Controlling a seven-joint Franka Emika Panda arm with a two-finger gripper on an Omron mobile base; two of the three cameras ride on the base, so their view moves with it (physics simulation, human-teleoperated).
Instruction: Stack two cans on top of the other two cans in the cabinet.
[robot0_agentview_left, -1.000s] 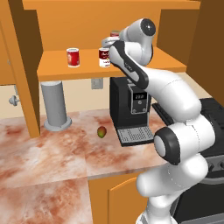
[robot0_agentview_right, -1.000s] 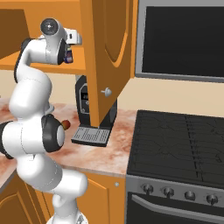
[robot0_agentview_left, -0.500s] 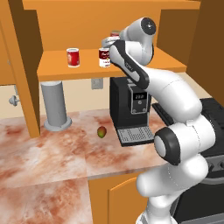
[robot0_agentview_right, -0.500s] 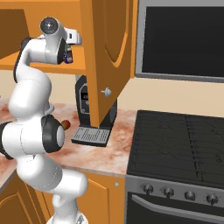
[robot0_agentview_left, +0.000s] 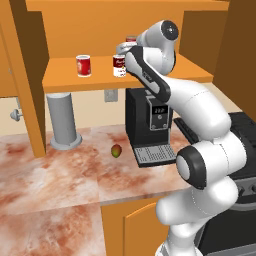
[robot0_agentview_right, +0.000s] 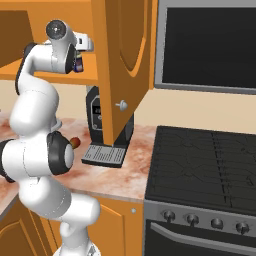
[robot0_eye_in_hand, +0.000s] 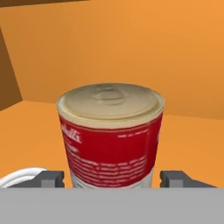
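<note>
In the hand view a red can (robot0_eye_in_hand: 111, 140) with a pale lid stands upright between my gripper (robot0_eye_in_hand: 114, 179) fingertips (robot0_eye_in_hand: 52, 178), with a small gap on each side. A pale curved rim shows under it at the lower left. In the left base view my gripper (robot0_agentview_left: 127, 46) reaches into the cabinet (robot0_agentview_left: 65, 77), and that can's top (robot0_agentview_left: 131, 38) shows behind the hand. A dark red and white can (robot0_agentview_left: 119, 65) and a bright red can (robot0_agentview_left: 83, 65) stand on the shelf. The dark red and white can sits just under the hand.
On the marble counter (robot0_agentview_left: 60, 175) below the shelf stand a black coffee machine (robot0_agentview_left: 150, 120), a grey cylinder (robot0_agentview_left: 62, 122) and a small fruit (robot0_agentview_left: 116, 150). The cabinet's side panel (robot0_agentview_right: 125, 65) hangs to the arm's right. A stove (robot0_agentview_right: 200, 170) lies further right.
</note>
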